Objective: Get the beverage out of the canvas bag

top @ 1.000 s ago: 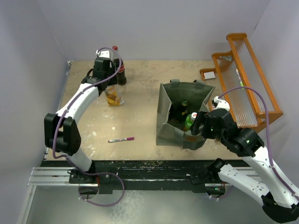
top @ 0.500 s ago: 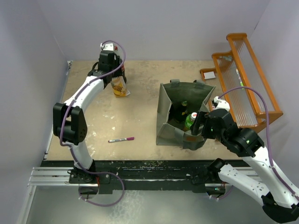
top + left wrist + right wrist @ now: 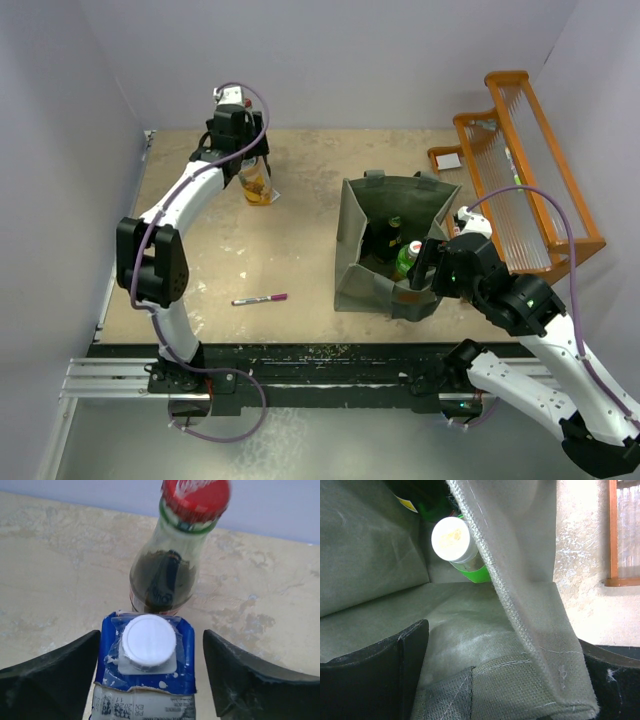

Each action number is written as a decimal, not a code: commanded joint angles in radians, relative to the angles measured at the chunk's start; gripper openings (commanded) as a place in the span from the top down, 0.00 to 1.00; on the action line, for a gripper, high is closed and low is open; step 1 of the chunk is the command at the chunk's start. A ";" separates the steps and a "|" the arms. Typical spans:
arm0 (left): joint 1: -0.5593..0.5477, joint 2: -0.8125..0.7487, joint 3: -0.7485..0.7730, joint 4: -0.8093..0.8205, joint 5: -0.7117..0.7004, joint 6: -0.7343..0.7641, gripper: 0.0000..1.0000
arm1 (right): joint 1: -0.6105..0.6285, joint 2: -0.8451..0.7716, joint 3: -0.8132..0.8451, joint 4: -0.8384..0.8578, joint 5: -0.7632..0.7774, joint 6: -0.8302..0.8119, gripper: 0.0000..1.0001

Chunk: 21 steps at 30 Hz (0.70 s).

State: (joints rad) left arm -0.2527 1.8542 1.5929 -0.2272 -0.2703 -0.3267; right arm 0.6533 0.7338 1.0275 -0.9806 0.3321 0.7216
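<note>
The grey-green canvas bag point(image 3: 352, 255) stands open right of centre. Inside it are a green bottle with a white cap point(image 3: 408, 257), also in the right wrist view point(image 3: 454, 540), and a dark bottle point(image 3: 392, 232). My right gripper point(image 3: 425, 275) is open at the bag's near right rim, one finger inside and one outside the fabric wall point(image 3: 530, 605). My left gripper point(image 3: 250, 165) is open at the far left, its fingers on either side of a blue-topped carton with a white cap point(image 3: 147, 655), point(image 3: 257, 186). A cola bottle with a red cap point(image 3: 167, 580) stands just behind the carton.
An orange wooden rack point(image 3: 530, 170) leans at the back right, with a small orange-edged tray point(image 3: 447, 158) beside it. A pink marker point(image 3: 260, 298) lies on the table near the front left. Walls close in the back and both sides.
My left gripper carried the carton back and slightly right, up to the cola bottle, and is still moving. The right arm and the bag have not moved.
</note>
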 commanded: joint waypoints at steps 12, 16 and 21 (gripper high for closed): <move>-0.001 -0.315 -0.058 -0.085 0.130 -0.154 0.01 | -0.003 0.024 0.042 0.016 0.049 -0.022 0.12; -0.002 -0.432 -0.136 -0.118 0.157 -0.184 0.01 | -0.001 0.024 0.056 0.006 0.042 -0.017 0.12; -0.003 -0.533 -0.202 -0.138 0.273 -0.295 0.01 | -0.002 0.016 0.064 -0.012 0.028 -0.006 0.12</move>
State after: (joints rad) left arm -0.2531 1.3960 1.4326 -0.3607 -0.1200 -0.5087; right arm 0.6533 0.7570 1.0470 -0.9859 0.3489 0.7219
